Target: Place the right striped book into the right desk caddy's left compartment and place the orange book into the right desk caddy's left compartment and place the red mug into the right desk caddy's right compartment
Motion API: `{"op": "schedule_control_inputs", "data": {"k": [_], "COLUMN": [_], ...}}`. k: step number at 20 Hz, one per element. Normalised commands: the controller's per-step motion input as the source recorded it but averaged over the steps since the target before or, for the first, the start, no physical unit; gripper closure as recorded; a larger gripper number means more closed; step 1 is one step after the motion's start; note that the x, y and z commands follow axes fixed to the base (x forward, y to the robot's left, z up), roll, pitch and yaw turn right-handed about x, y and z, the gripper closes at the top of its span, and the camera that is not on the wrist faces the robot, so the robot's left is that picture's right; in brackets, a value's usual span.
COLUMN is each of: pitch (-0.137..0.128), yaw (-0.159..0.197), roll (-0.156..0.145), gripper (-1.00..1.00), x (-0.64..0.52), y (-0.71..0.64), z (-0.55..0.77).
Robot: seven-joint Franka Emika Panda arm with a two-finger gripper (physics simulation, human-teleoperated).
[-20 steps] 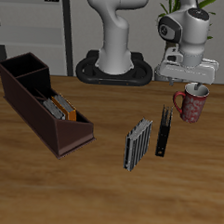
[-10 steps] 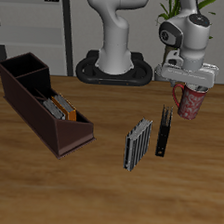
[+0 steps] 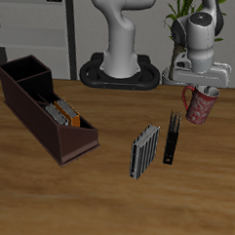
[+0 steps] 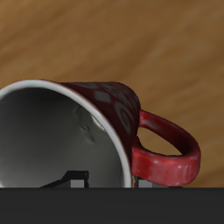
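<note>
The red mug (image 3: 200, 107) hangs tilted just above the table at the back, beside the black book. My gripper (image 3: 202, 92) is shut on its rim from above. In the wrist view the mug (image 4: 118, 109) fills the lower part of the frame, with its white inside, its loop handle and one finger (image 4: 77, 179) inside the rim. The maroon right desk caddy (image 3: 32, 113) stands at the far side of the table from the mug. The orange book (image 3: 57, 112) and a striped book (image 3: 69, 117) lie in its long slanted-end section. Its squarish right compartment (image 3: 24, 71) looks empty.
A second striped book (image 3: 143, 152) stands upright in the middle of the table. A slim black book (image 3: 172, 138) stands beside it, close to the mug. The robot's base (image 3: 120, 71) stands at the back, with a plant behind the arm.
The gripper came down over the mug and closed on its rim. It has since risen slightly, and the mug is now tilted and a little off the table.
</note>
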Motion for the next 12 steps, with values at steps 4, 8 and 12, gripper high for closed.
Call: {"op": "schedule_control_inputs", "data": {"k": [4,8,12], "pitch": [-0.021,-0.027,-0.044], "yaw": [-0.027,0.016,0.029], "roll": [0.029,0.014,0.004], "gripper": [1.0,1.0,1.0], "x": [0.11,0.08,0.11], "y": [-0.07,-0.12,-0.18], "z": [0.21,0.13,0.2]}}
